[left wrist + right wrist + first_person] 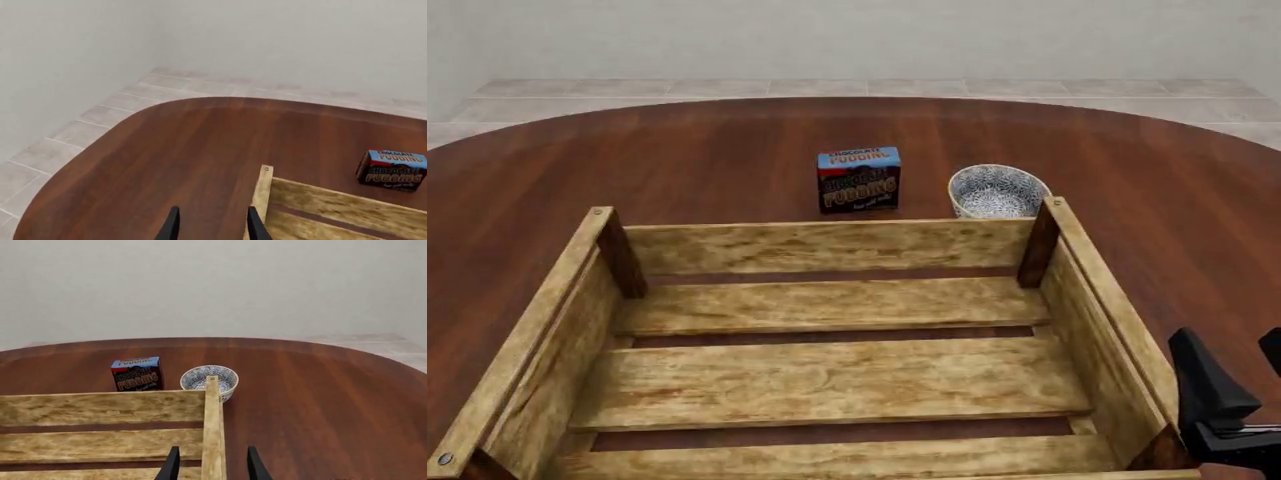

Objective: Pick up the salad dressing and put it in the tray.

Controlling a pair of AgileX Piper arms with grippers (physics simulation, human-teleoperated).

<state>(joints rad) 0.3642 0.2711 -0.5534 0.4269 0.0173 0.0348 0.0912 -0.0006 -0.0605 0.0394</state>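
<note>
Currently: salad dressing unseen in any view; locate it first. Tray [827,300] empty, centre table. Right gripper [212,465] spread, holding nothing. Left gripper [212,225] spread, grasping nothing.

Right arm's black two-fingered gripper [1244,372]: low at the front view's right edge, dark fingers pointing up and forward, parted, nothing between them. In its wrist view, two black fingertips [172,463] stand apart.

Left arm's black two-fingered gripper [212,225]: seen only in its wrist view; fingertips parted, holding nothing.
</note>
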